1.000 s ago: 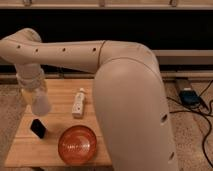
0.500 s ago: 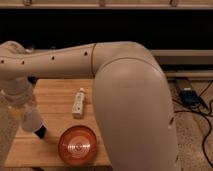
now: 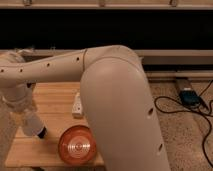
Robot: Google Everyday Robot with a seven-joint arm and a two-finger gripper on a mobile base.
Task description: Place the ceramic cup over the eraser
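Note:
My gripper point(image 3: 24, 116) is at the left of the wooden table point(image 3: 55, 92), well above its surface. It is shut on the ceramic cup point(image 3: 31, 125), a small white tapered cup held tilted, with its end pointing down and to the right. The eraser point(image 3: 42, 133), a small black block, shows just at the cup's lower right end, partly hidden by it. My large white arm point(image 3: 115, 100) sweeps in from the right and hides the right part of the table.
An orange plate point(image 3: 77, 145) lies near the table's front edge, right of the eraser. A white bottle lies behind the plate. A blue-grey device point(image 3: 190, 96) and black cables point(image 3: 200, 120) lie on the floor at the right.
My gripper has come down and toward the front left with the cup. The cup is now above the eraser, which is mostly hidden.

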